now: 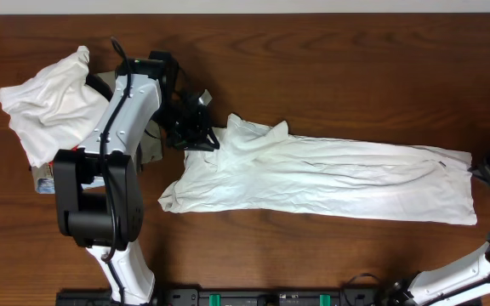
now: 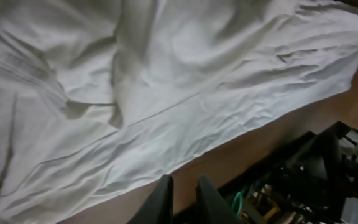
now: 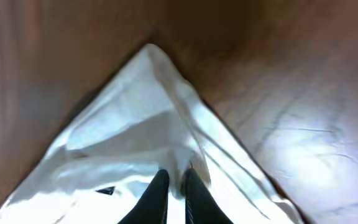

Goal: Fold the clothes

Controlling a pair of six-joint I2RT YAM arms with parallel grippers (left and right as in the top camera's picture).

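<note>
Overhead view of a dark wooden surface (image 1: 356,68) with a pair of white trousers (image 1: 330,174) lying stretched lengthwise across the middle. One leg appears to lie over the other. The wider, rumpled end is toward the left arm and the leg ends reach the right edge. A separate bundle of white cloth (image 1: 45,106) sits apart at the far left.

The left fingers (image 2: 161,202) hang at the wider end of the trousers. In the wrist view they stand a narrow gap apart with nothing between them, over bare wood just beside the cloth edge. The right fingers (image 3: 156,196) sit at the leg ends, almost together, with their tips against the white cloth. It cannot be told whether a fold is pinched there.

The cloth looks thin, light and limp, with fine wrinkles all over. It would likely sag and slide if lifted from one point, and a loose pinch may catch only the top layer. The better holds appear to be the corners: both layers at the leg hems on the right and the outer corner of the wider end on the left, pinched firmly and low to the surface.
</note>
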